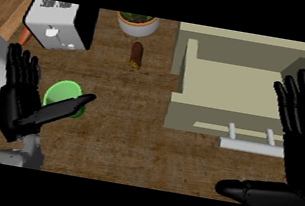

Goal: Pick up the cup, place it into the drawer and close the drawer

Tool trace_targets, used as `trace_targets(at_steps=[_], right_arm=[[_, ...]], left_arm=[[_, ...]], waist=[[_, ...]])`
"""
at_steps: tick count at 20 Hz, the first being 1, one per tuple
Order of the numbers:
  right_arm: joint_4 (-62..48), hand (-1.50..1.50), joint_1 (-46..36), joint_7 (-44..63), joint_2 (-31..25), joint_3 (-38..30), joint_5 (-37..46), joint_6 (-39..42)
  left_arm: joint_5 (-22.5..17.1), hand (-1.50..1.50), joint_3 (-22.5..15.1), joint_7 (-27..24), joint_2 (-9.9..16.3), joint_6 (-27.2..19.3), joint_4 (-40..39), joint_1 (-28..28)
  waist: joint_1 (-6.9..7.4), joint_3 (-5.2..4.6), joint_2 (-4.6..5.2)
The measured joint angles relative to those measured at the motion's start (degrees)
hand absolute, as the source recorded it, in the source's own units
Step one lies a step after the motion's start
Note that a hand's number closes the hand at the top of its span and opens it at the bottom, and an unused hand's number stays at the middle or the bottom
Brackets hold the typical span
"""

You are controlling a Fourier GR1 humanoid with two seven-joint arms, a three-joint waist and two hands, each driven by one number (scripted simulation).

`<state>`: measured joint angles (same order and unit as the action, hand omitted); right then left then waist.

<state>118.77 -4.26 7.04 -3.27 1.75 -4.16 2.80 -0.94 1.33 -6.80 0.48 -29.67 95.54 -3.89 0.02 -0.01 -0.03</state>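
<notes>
The main risk here is a sideways knock: the green cup (62, 96) sits just beside the left hand (18, 98), at about 3 o'clock from its palm, and the thumb already reaches across the cup's lower right edge, so a careless closing of the fingers could tip or roll the cup away across the surface (142, 139) instead of capturing it. A second risk lies at the drawer (224, 94), which stands pulled open at roughly 2 o'clock from the cup; a cup carried low could catch on the drawer's near wall, or on the pale bar handle (249, 144) that juts out from its front. The brown bottle-like object (136, 55), lying at about 1 o'clock from the cup, and the potted plant (137, 23) beyond it are well apart from a direct path (though a wide swing might reach them). The left hand is open, fingers straight and pointing up, thumb splayed toward the cup, holding nothing; I judge that the grasp has not yet been made. The right hand (303, 135) is also open with straight fingers, showing at the view's right edge beside the drawer, at 3 o'clock from the handle, and appears to be resting. A white appliance (60, 23) stands at 11 o'clock from the cup, clear of the work.
</notes>
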Motion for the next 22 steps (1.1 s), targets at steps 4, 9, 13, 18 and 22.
trace_targets(at_steps=[4, 9, 13, 18, 22], right_arm=[[0.2, -1.5, -0.1, 0.6, -0.9, -1.5, -1.8, 1.2], [-1.7, -1.5, -0.6, -0.9, -1.2, -2.6, -2.5, 2.4], [-2.2, -1.5, -1.6, -0.4, -1.9, -4.0, -3.7, 3.1], [0.0, -1.5, -1.6, 1.7, -2.0, -4.2, -4.2, 3.0], [-0.2, -1.5, -1.8, 1.9, -1.3, -3.3, -3.2, 2.5]], left_arm=[[-2.2, -1.5, 2.7, -3.8, 0.0, 0.7, -5.1, -0.2], [-4.6, -1.5, 3.6, -9.5, -0.2, 2.3, -9.2, 2.6], [-6.6, -1.5, 5.1, -12.7, 0.1, 4.1, -13.8, 2.0], [-8.5, -1.5, 5.9, -17.4, -0.3, 6.1, -19.3, 2.3], [-10.6, -1.5, 8.0, -20.3, 0.7, 8.1, -24.1, 1.1]], waist=[[-0.06, -0.01, 0.02], [-0.02, 0.0, 0.02], [-0.03, 0.0, 0.03], [-0.07, 0.0, 0.02], [-0.07, 0.0, 0.03]])
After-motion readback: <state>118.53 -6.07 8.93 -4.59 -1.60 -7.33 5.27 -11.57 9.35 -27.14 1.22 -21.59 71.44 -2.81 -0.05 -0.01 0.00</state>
